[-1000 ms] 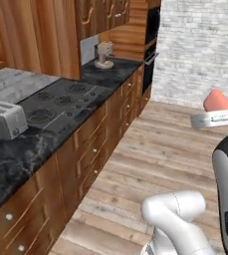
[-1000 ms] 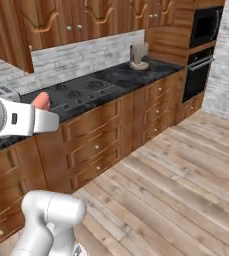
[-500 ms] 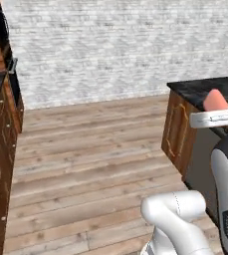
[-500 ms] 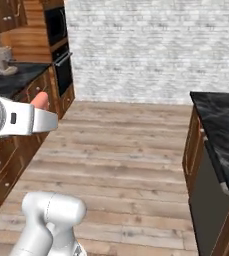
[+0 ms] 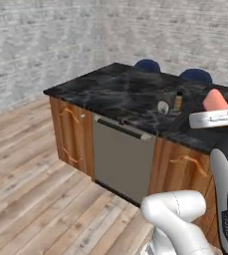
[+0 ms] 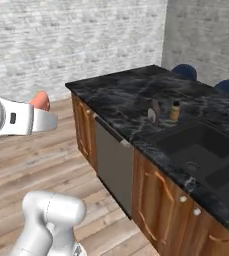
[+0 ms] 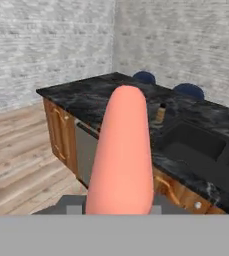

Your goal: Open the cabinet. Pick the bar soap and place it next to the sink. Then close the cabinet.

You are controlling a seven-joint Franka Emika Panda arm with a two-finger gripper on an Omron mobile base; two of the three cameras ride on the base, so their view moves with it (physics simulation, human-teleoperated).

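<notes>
Black marble counter point(image 6: 121, 95) carries a sink point(image 6: 201, 145) and small bottle point(image 6: 175, 111); soap point(image 7: 123, 155) is gripped aloft by the gripper point(image 5: 212, 118).

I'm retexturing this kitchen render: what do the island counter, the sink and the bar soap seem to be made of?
Island counter: looks like polished black marble, given its white veining.
Sink: a matte black basin, perhaps composite or coated metal; no glare.
Bar soap: smooth, waxy salmon-pink, with rounded edges, held in the end effector.

No legible text, label, brand, number or sign is to be found in any view. The small bottle point(image 6: 175, 111) at centre right of the right base view is too blurred for any lettering to be read.
</notes>
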